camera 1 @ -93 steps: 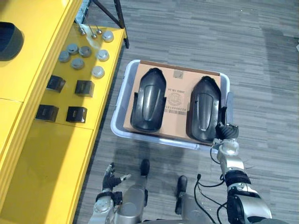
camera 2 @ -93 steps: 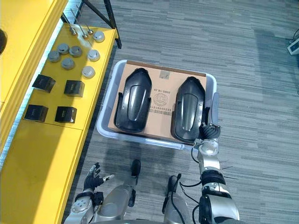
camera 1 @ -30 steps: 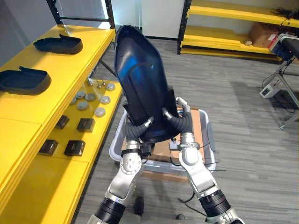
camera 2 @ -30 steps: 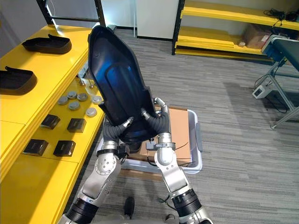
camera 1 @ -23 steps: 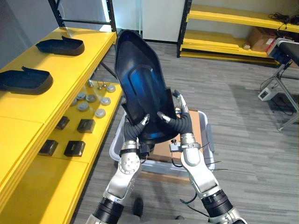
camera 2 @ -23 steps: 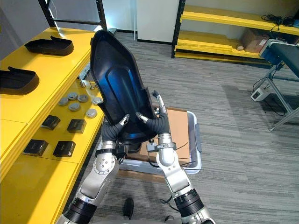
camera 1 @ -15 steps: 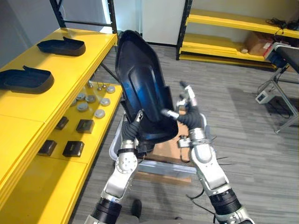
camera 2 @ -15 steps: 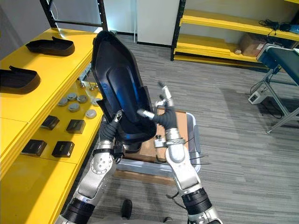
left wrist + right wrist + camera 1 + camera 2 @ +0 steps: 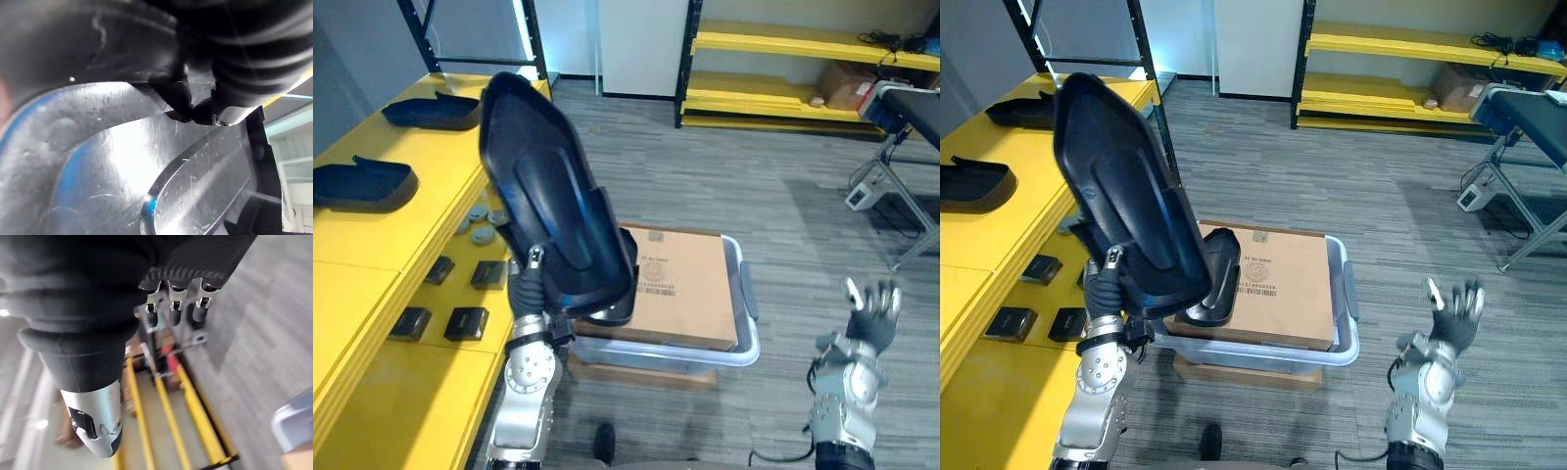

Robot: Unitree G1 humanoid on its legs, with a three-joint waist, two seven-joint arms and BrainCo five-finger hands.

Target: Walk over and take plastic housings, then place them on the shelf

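A long black plastic housing (image 9: 543, 215) stands tilted upright over the gap between the shelf and the bin. My left hand (image 9: 527, 286) is shut on its lower end, with a finger (image 9: 225, 110) curled against the glossy inside (image 9: 122, 161). My right hand (image 9: 1451, 315) is open, low at the right over the floor and well apart from the housing, its fingers (image 9: 173, 308) straight. A second black housing (image 9: 1216, 282) lies on the cardboard sheet (image 9: 683, 282) in the pale bin (image 9: 746, 333), partly hidden behind the held one.
The yellow shelf (image 9: 372, 235) runs along the left, with two black housings (image 9: 362, 184) (image 9: 431, 110) on its top level. Small black boxes (image 9: 460, 321) and grey discs (image 9: 478, 220) lie on the lower level. More yellow racking (image 9: 783, 59) stands at the back.
My right hand has let go of the housing and swung out low to the right, fingers spread. My left hand alone now carries the housing, further left towards the shelf.
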